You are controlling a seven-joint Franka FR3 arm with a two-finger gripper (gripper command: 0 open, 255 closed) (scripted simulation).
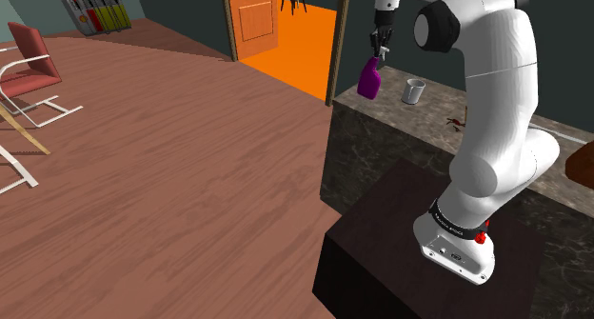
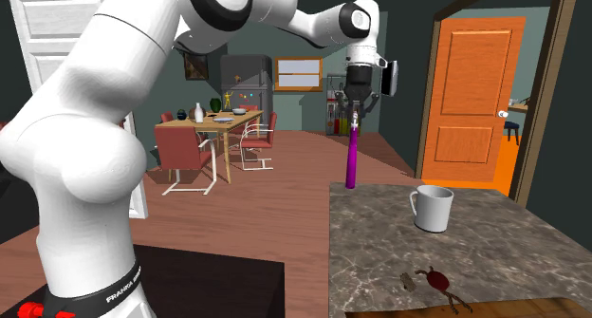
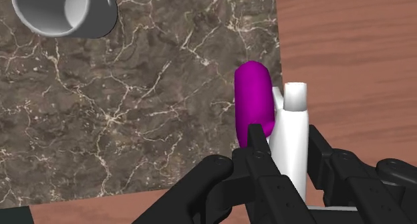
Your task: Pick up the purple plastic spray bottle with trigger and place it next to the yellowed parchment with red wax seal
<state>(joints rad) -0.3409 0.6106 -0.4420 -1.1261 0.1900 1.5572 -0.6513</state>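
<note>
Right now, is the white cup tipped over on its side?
No, the white cup stands upright on the marble counter, with its open mouth facing up.

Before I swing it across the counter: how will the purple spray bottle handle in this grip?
Probably rigid: the spray bottle hangs straight from the gripper. Clasped only at its white trigger head, the long body may pendulum or pivot. Set down, its tall narrow shape looks tippy.

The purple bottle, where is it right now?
The purple spray bottle is clasped in the black fingers at the marble counter's edge by the wooden floor, left of the white mug in the shoulder view.
</note>
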